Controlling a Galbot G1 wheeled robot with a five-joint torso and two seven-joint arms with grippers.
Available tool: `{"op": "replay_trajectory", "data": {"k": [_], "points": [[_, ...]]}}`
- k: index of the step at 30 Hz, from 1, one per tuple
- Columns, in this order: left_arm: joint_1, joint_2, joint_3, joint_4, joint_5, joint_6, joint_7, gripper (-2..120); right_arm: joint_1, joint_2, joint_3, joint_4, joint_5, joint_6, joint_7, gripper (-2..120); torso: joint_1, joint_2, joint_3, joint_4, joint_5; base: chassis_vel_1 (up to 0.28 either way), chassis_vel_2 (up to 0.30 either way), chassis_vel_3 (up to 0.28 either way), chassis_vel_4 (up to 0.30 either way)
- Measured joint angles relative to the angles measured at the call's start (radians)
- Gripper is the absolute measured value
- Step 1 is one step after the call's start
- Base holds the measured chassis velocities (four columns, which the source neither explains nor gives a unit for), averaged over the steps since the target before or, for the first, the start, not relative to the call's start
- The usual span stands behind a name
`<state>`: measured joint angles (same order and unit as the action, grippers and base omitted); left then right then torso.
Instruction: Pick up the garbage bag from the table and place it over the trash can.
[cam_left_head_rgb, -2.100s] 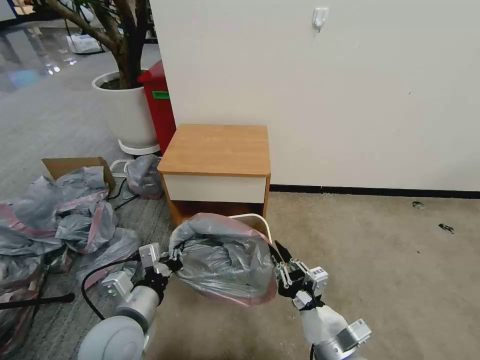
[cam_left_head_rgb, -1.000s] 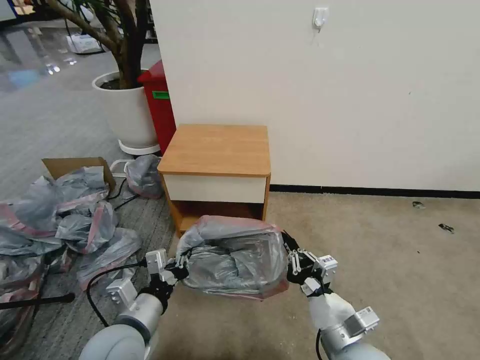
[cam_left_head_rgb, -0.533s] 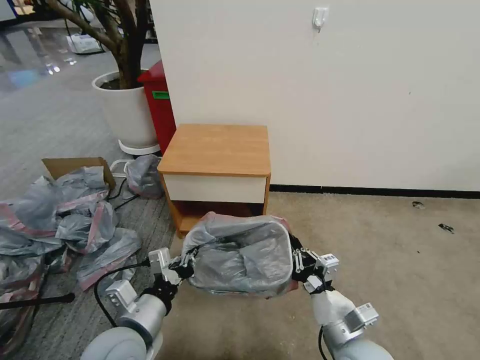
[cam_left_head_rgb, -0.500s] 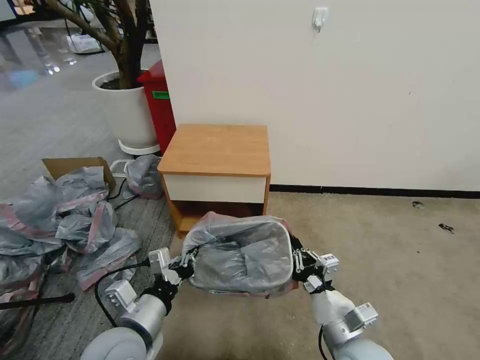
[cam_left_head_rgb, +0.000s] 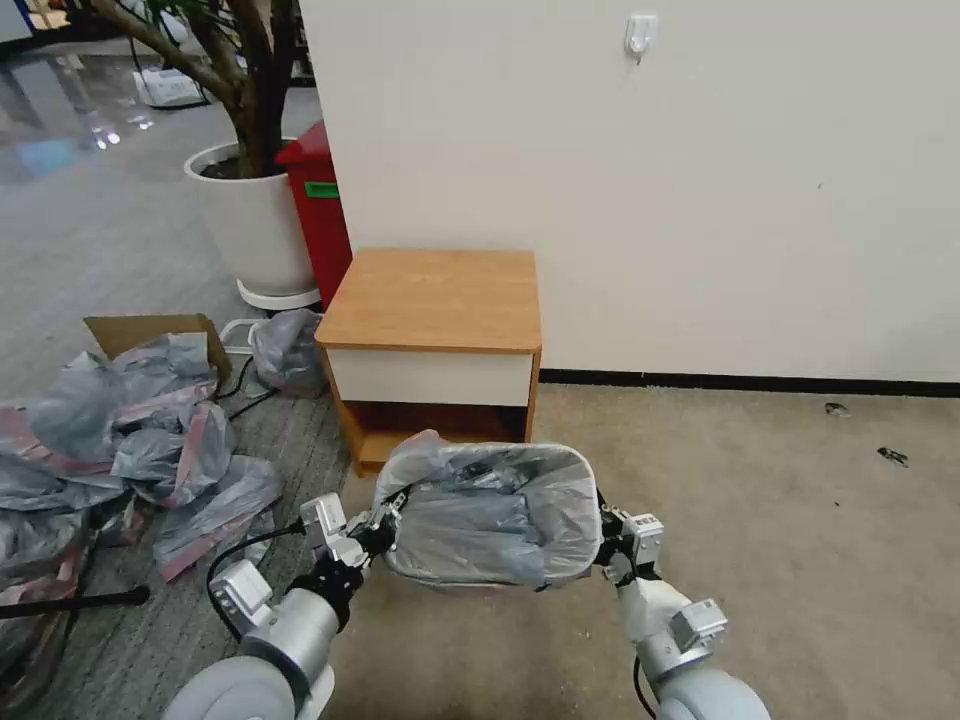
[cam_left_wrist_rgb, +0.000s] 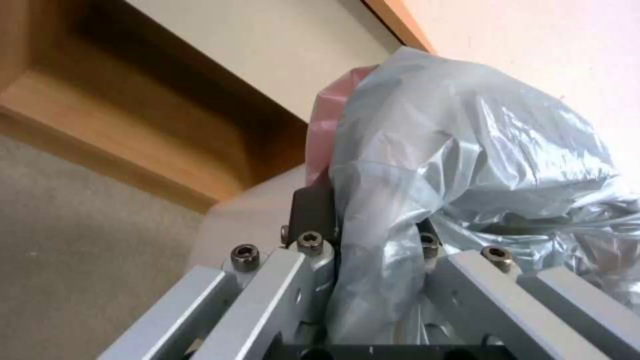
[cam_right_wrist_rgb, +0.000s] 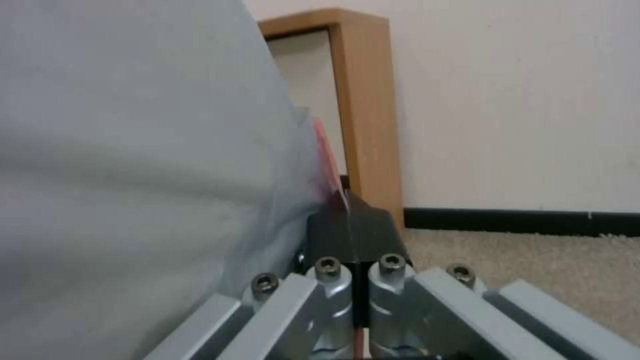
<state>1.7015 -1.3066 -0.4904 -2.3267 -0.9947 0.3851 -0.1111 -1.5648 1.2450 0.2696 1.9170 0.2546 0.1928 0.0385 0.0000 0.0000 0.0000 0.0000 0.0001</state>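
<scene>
- Since the earlier head views, the right arm has come down, the left has risen a little and the garbage bag (cam_left_head_rgb: 487, 512) has dropped from a raised, ballooned shape to sit stretched over the trash can (cam_left_head_rgb: 470, 578), whose rim outline now shows through the film; the can stands on the carpet just in front of the counter (cam_left_head_rgb: 432, 297).
- Left gripper (cam_left_head_rgb: 385, 520) holds the bag's left edge: in the left wrist view, film is bunched between its jaws (cam_left_wrist_rgb: 363, 240). Right gripper (cam_left_head_rgb: 606, 540) has its jaws pressed together on the pink band (cam_right_wrist_rgb: 331, 172) at the right edge.
- Risk: the left corner near the counter looks puffed up rather than seated; letting go now could let that side spring off the rim.
- Risk: thin film under tension may tear at either pinch if the arms pull further outward or down.
- Risk: plastic wadded between the left jaws may cling on release and drag the bag, or the light can, along with it.
</scene>
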Motion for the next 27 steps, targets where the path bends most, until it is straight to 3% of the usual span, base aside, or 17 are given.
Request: {"op": "replay_trajectory", "data": {"k": [27], "points": [[-0.013,-0.038,-0.003,-0.001,-0.041,0.010,-0.007,7,0.024,0.037,0.006,-0.112,-0.197,-0.024,0.057,0,0.000,0.000,0.000,0.0000,-0.0001,0.000,0.000,0.000,0.000]]}}
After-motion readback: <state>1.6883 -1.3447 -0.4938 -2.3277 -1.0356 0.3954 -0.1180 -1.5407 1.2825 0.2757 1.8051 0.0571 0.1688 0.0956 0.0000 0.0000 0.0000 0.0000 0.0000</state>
